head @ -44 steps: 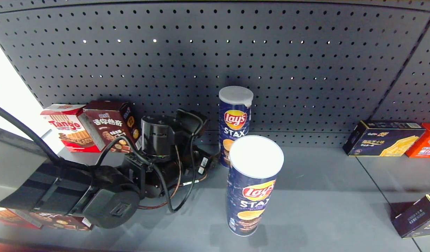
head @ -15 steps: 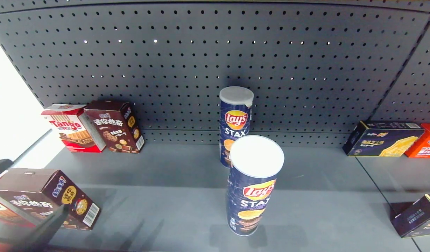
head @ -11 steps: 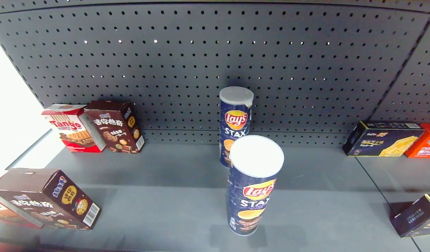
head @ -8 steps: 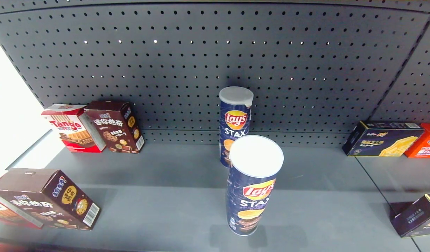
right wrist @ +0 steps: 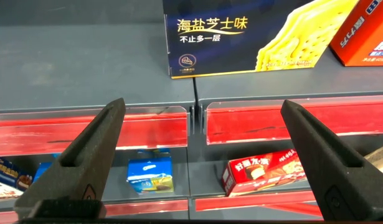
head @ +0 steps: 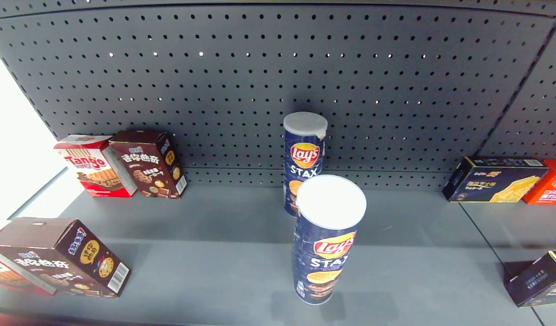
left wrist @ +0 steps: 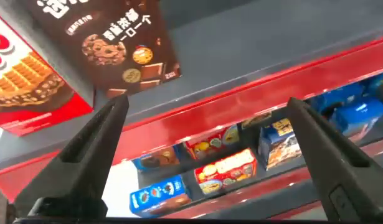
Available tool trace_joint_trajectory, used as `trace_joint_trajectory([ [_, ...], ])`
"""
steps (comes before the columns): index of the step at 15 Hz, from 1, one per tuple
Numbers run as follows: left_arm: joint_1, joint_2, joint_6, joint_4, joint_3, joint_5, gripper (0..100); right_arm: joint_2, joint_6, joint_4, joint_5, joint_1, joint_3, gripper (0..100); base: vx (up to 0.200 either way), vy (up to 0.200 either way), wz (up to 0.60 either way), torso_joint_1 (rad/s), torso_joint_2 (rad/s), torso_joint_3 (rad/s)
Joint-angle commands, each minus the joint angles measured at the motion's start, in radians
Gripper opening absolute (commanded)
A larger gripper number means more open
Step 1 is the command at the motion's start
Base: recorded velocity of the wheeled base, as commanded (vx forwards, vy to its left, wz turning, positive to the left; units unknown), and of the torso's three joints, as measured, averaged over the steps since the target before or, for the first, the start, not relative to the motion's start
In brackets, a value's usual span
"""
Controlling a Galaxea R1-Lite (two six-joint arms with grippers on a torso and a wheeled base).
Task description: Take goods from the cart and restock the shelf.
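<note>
On the grey shelf (head: 214,271) a brown cookie box (head: 56,258) lies at the front left, with nothing holding it. Behind it stand a red wafer box (head: 94,165) and a second brown cookie box (head: 146,163). Two tall blue chip cans (head: 327,244) stand one behind the other in the middle. My left gripper (left wrist: 207,104) hangs open and empty just off the shelf's front edge, below the brown cookie box (left wrist: 110,43) and a red wafer box (left wrist: 23,81). My right gripper (right wrist: 203,107) is open and empty before a dark blue cracker box (right wrist: 241,37).
A red price strip (right wrist: 260,121) runs along the shelf front, with more snack boxes (right wrist: 151,174) on the level below. At the right stand a dark blue box (head: 495,179), an orange box (head: 549,181) and another dark box (head: 538,278). A pegboard wall (head: 259,68) closes the back.
My left arm, deep in the shelf 2.9 s ago, has pulled out of the head view, leaving the brown cookie box at the front left. Its last dark tip vanished within the last second.
</note>
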Motion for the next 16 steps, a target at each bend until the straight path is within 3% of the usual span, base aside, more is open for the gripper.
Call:
trace_joint_trajectory([
  [1, 0.121, -0.028, 0.0, 0.003, -0.003, 0.0, 100, 0.002, 0.0, 0.0, 0.0, 0.0, 0.0, 100, 0.0, 0.0, 0.0, 0.0, 0.0, 0.0],
  [2, 0.075, -0.083, -0.009, 0.005, -0.003, 0.001, 100, 0.002, 0.0, 0.0, 0.0, 0.0, 0.0, 100, 0.0, 0.0, 0.0, 0.0, 0.0, 0.0],
  [4, 0.086, -0.122, -0.035, 0.006, -0.003, 0.01, 100, 0.002, 0.0, 0.0, 0.0, 0.0, 0.0, 100, 0.0, 0.0, 0.0, 0.0, 0.0, 0.0],
  [7, 0.086, -0.122, -0.035, 0.005, -0.003, 0.007, 100, 0.002, 0.0, 0.0, 0.0, 0.0, 0.0, 100, 0.0, 0.0, 0.0, 0.0, 0.0, 0.0],
  [8, 0.086, -0.122, -0.035, 0.005, -0.003, 0.032, 100, 0.002, 0.0, 0.0, 0.0, 0.0, 0.0, 100, 0.0, 0.0, 0.0, 0.0, 0.0, 0.0],
  [10, 0.086, -0.122, -0.046, 0.002, -0.002, 0.311, 100, 0.002, 0.0, 0.0, 0.0, 0.0, 0.0, 100, 0.0, 0.0, 0.0, 0.0, 0.0, 0.0],
  [11, 0.086, -0.122, -0.1, 0.005, -0.002, 0.369, 100, 0.002, 0.0, 0.0, 0.0, 0.0, 0.0, 100, 0.0, 0.0, 0.0, 0.0, 0.0, 0.0],
  [12, 0.086, -0.122, -0.149, 0.008, -0.002, 0.353, 100, 0.002, 0.0, 0.0, 0.0, 0.0, 0.0, 100, 0.0, 0.0, 0.0, 0.0, 0.0, 0.0],
  [13, 0.086, -0.122, -0.166, 0.011, 0.0, 0.311, 100, 0.002, 0.0, 0.0, 0.0, 0.0, 0.0, 100, 0.0, 0.0, 0.0, 0.0, 0.0, 0.0],
  [14, 0.086, -0.122, -0.154, 0.061, 0.0, 0.155, 100, 0.002, 0.0, 0.0, 0.0, 0.0, 0.0, 100, 0.0, 0.0, 0.0, 0.0, 0.0, 0.0],
  [15, 0.086, -0.122, -0.134, 0.077, -0.006, 0.083, 100, 0.002, 0.0, 0.0, 0.0, 0.0, 0.0, 100, 0.0, 0.0, 0.0, 0.0, 0.0, 0.0],
  [16, 0.086, -0.122, -0.121, 0.068, -0.005, 0.067, 100, 0.002, 0.0, 0.0, 0.0, 0.0, 0.0, 100, 0.0, 0.0, 0.0, 0.0, 0.0, 0.0],
])
